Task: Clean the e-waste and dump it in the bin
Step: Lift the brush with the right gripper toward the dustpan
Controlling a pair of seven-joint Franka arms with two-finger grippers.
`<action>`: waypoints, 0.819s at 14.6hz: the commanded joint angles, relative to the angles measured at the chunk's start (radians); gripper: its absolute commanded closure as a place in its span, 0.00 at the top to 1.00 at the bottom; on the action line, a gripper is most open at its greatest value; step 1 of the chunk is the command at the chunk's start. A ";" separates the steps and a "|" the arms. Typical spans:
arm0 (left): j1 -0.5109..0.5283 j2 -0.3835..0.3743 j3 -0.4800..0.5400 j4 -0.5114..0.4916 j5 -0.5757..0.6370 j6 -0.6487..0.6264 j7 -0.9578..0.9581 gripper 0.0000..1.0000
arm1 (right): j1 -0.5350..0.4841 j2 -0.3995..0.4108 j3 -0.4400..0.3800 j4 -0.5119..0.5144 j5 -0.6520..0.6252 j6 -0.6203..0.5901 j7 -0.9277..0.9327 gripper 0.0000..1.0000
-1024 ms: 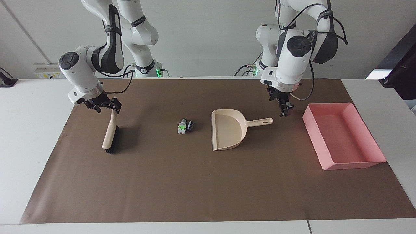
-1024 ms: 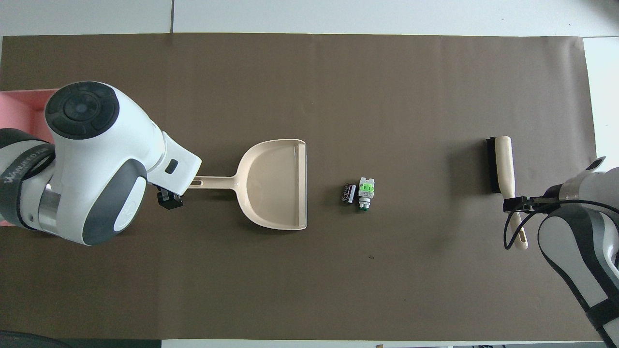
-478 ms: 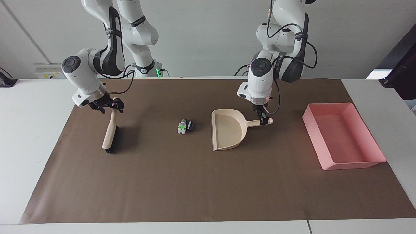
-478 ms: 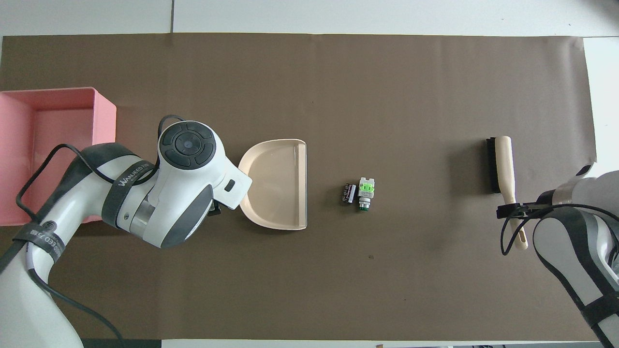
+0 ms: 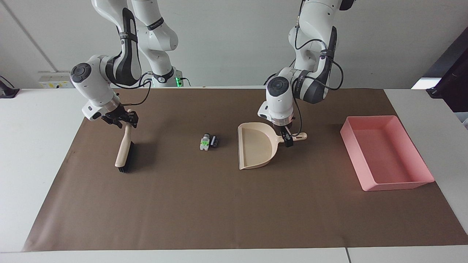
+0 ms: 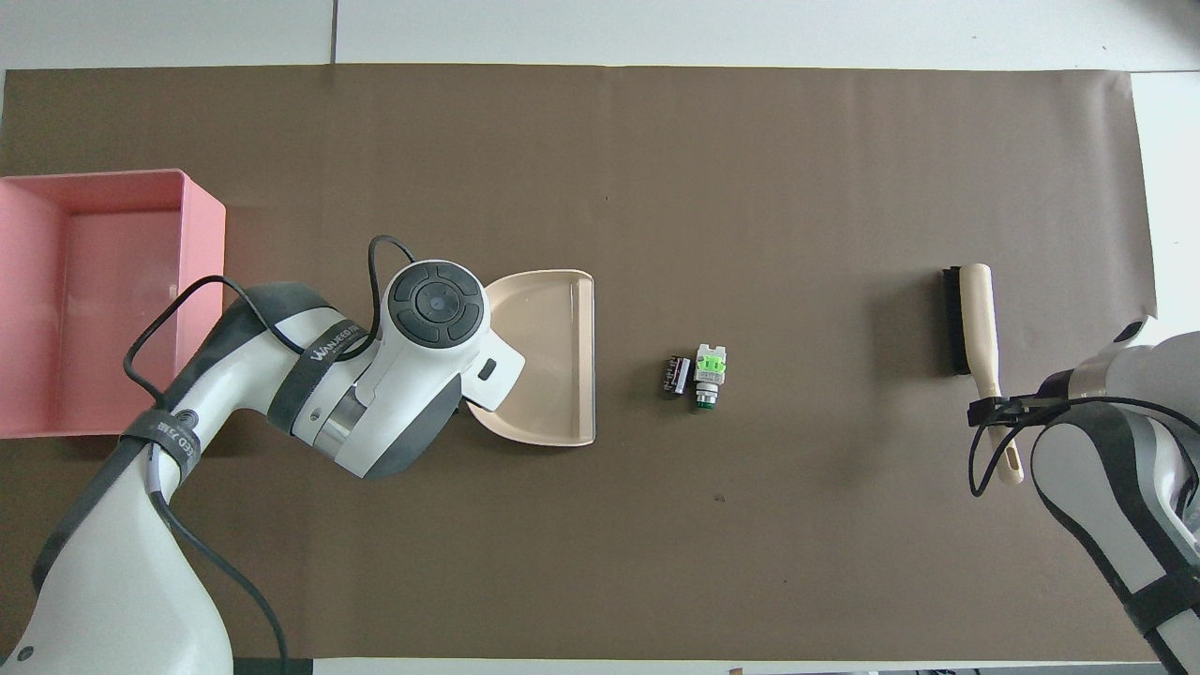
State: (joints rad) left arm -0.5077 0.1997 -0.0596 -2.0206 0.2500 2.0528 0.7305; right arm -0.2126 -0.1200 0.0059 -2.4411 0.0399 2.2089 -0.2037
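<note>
Counts: two arms, two pieces of e-waste, one dustpan, one brush, one bin, one brown mat over a white table (image 5: 33,146).

E-waste (image 5: 208,141): two tiny pieces touching side by side at mid-mat, between brush and dustpan. One is a white block with a green mark and a grey cylindrical end; the other is a small black block, on the dustpan side.

Dustpan (image 5: 256,146): beige smooth plastic, D-shaped scoop, flat open lip facing the e-waste, thin handle with a hang-hole pointing toward the bin.

Bin (image 5: 387,153): shallow pink plastic rectangle, low walls, glossy, at the left arm's end of the mat, well apart from the dustpan.

Brush (image 5: 124,149): beige tapering handle, black bristle strip along one side, lying flat toward the right arm's end.

Mat (image 5: 234,204): matte brown paper, faintly creased.

Left gripper (image 5: 287,138): down at the dustpan handle, fingers either side of it; whether they pinch it, I cannot tell. In the overhead view the arm's wrist hides it.

Right gripper (image 5: 122,119): at the thin end of the brush handle, the end nearer the robots; grip state also unclear.
</note>
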 commanded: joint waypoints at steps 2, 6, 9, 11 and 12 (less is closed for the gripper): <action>-0.025 -0.011 0.015 -0.020 0.025 0.021 -0.039 0.81 | -0.004 -0.013 0.008 -0.018 0.029 0.017 -0.022 0.09; -0.038 -0.011 0.015 -0.016 0.028 0.017 -0.045 0.42 | 0.004 -0.007 0.011 0.016 0.028 -0.037 0.024 0.00; -0.037 -0.011 0.015 -0.007 0.032 0.004 -0.036 0.06 | 0.006 -0.013 0.022 0.094 0.028 -0.136 0.065 0.00; -0.031 -0.016 0.015 0.014 0.032 -0.035 -0.023 0.00 | 0.048 -0.024 0.045 0.167 0.022 -0.230 0.140 0.00; -0.031 -0.016 0.015 0.049 0.032 -0.095 -0.023 0.00 | 0.080 -0.027 0.046 0.203 0.012 -0.271 0.195 0.00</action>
State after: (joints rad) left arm -0.5274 0.1983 -0.0568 -2.0126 0.2583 2.0343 0.7084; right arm -0.1776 -0.1302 0.0366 -2.3072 0.0471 2.0187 -0.0954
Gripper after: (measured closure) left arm 0.670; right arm 0.744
